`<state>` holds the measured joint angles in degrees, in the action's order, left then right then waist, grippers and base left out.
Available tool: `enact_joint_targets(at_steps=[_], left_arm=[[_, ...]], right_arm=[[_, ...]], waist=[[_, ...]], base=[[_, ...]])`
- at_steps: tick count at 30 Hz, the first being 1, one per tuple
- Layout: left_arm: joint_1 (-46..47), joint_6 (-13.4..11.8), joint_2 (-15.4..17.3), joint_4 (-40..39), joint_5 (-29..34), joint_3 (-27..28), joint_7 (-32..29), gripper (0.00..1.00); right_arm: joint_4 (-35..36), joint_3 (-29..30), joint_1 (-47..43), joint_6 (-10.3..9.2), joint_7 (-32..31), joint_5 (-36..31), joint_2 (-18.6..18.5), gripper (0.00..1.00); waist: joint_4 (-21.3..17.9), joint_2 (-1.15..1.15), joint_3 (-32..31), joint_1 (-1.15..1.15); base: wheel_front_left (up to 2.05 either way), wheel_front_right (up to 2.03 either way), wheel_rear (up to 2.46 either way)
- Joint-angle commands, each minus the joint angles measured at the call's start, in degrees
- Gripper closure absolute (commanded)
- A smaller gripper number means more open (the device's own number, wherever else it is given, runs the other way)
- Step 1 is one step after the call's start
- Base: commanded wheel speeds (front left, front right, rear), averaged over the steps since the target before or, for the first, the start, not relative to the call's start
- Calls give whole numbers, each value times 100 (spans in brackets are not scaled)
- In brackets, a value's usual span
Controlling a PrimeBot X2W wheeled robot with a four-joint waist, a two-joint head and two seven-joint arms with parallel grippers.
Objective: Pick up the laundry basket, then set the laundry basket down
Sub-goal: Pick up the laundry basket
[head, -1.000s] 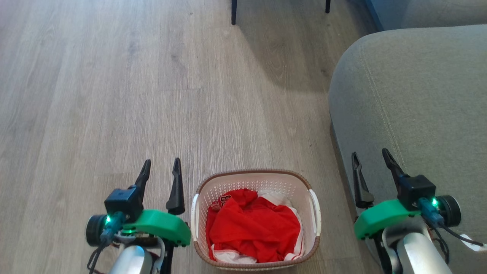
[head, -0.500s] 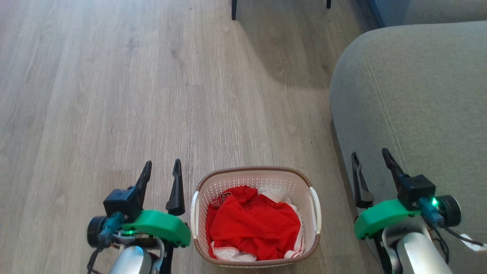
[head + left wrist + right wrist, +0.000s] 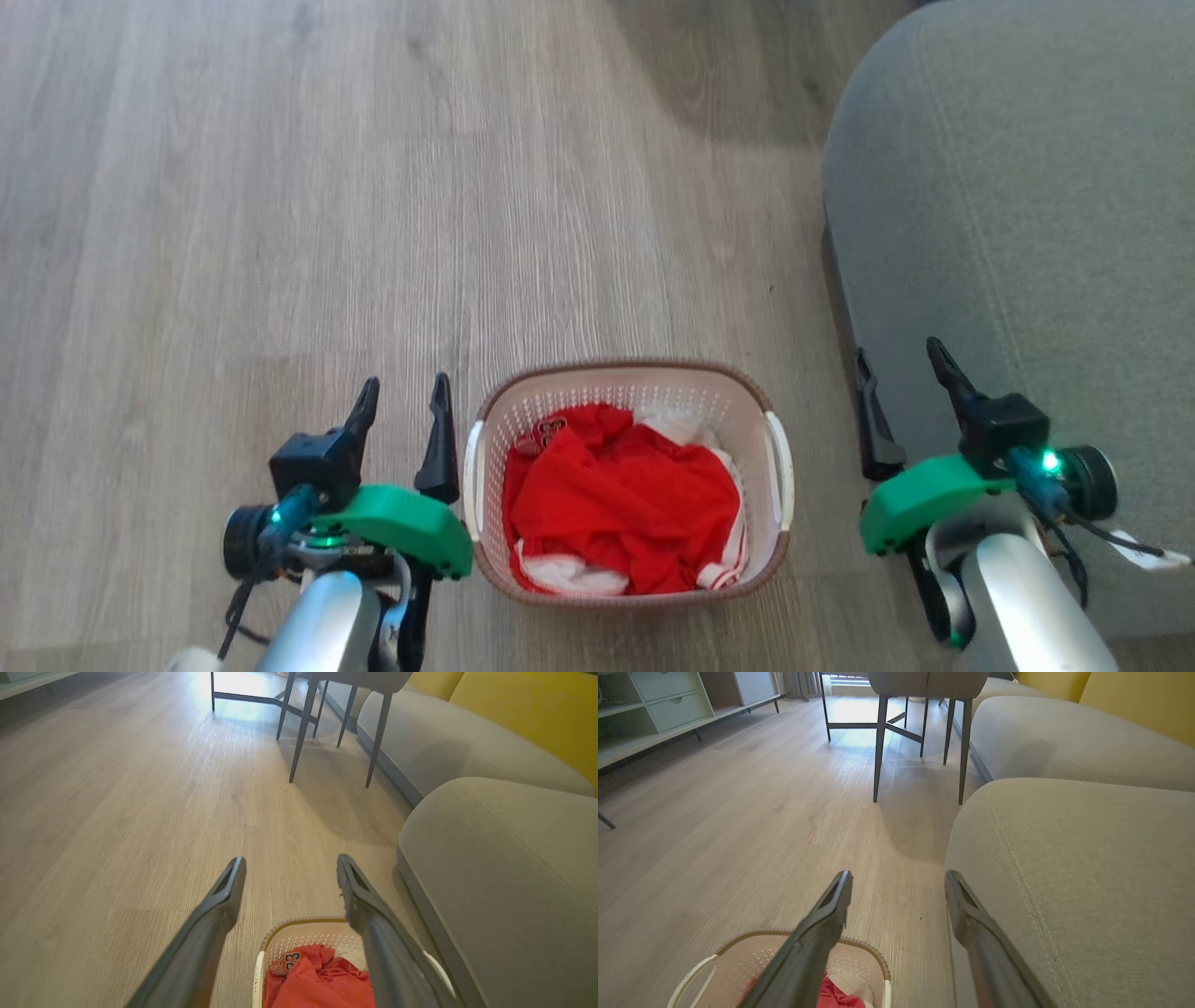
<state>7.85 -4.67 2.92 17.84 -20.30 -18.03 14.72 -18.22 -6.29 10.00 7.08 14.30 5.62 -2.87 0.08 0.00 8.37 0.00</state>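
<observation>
Laundry basket (image 3: 635,397) was found standing on the wooden floor (image 3: 280,187) at the lower middle of the head view, with red-and-white clothes (image 3: 616,504) heaped inside it. A grey sofa (image 3: 1027,187) was seen along the right side of that frame, near the basket but apart from it.

The left gripper (image 3: 404,383) was held at the lower left, just beside the white left handle (image 3: 473,476). Its two dark fingers were spread wide and nothing was caught between them. The inner finger did not touch the handle. The right gripper (image 3: 896,350) was held at the lower right, in front of the sofa's edge and clearly apart from the right handle (image 3: 782,476). Its fingers were likewise spread and empty.

In the left wrist view the basket's far rim was seen at the bottom edge, between the two fingers. In the right wrist view it was seen at the lower left.

No part of the task was judged to be done, since the basket rested on the floor and neither handle was gripped. The moment was taken for the approach. The claws had yet to be brought onto the handles and closed, and the basket had yet to be lifted level and set down. The wider gap was judged to lie on the right side.
</observation>
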Motion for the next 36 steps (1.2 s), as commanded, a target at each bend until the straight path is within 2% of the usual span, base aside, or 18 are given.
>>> enact_joint_targets(at_steps=[1, 13, 19, 24, 36], left_arm=[[286, -39, -4, -80, -29, 133, 28, 0], [1401, 97, -4, 1437, -123, -177, 28, 0], [2030, 233, -4, 2253, -221, -442, 28, 0], [2469, 317, -4, 2930, -322, -693, 28, 0], [3155, 479, -4, 3890, -678, -1200, 28, 0]], right_arm=[[70, -169, 228, 41, 70, 41, -1, 0], [-1605, -424, 1342, 41, 70, 436, -8, 0], [-2431, -142, 1957, 41, 70, 270, -5, 0], [-3049, -190, 2344, 41, 70, 113, -2, 0], [-3996, -787, 2986, 41, 42, 961, -1, 0]], waist=[[9, 0, 187, 0], [71, 0, 1461, 0], [106, 0, 2145, 0], [165, 0, 2557, 0], [125, 0, 3186, 0]], base=[[0, 0, 0], [0, 0, 0], [0, 0, 0], [0, 0, 0], [0, 0, 0]])
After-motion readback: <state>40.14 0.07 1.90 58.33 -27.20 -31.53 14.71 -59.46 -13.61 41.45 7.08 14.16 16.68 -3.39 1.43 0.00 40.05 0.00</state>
